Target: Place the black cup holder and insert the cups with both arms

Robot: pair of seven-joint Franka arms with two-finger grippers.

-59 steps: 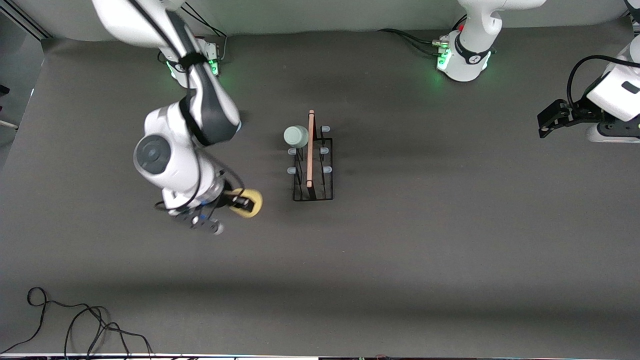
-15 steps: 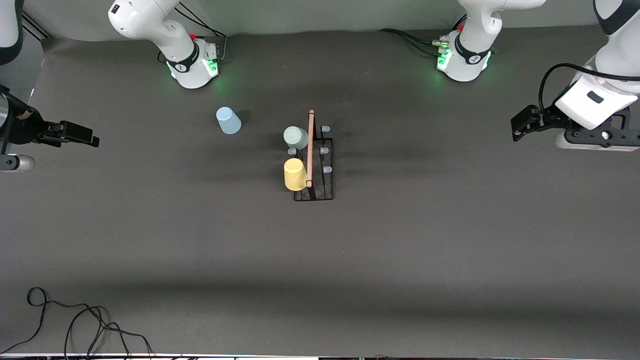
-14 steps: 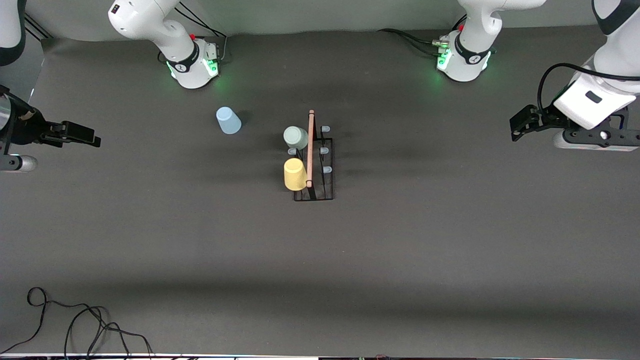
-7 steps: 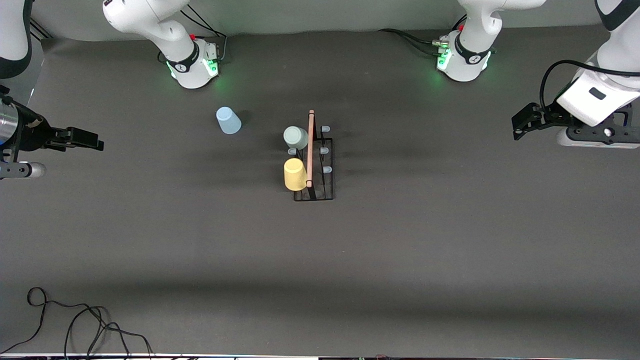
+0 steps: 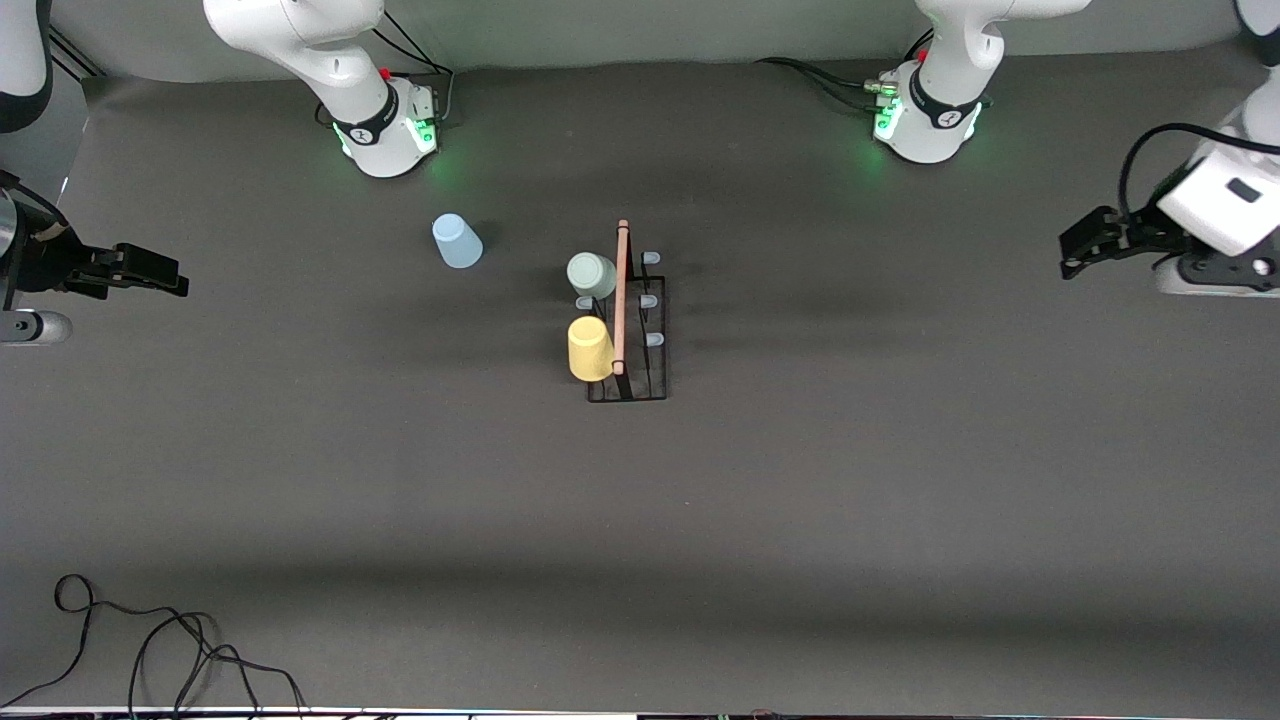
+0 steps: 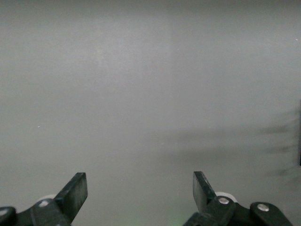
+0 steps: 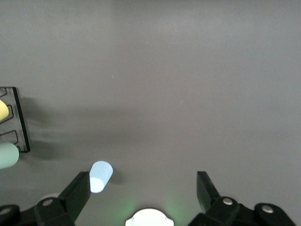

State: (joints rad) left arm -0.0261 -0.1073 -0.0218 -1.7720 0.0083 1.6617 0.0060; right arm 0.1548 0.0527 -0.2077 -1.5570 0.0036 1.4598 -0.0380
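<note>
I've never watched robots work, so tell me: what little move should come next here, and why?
Probably the right gripper, open and empty at the table's edge, should swing toward the blue cup. That cup stands alone on the table near the right arm's base, while the yellow cup and green cup already sit on the rack. The left gripper waits, open.

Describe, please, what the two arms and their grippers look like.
Both arms are white and jointed, with black bands and green-lit bases. The left gripper and right gripper are black, each with flat angular fingers fixed by silver screws. A black cable loops above the left gripper.
</note>
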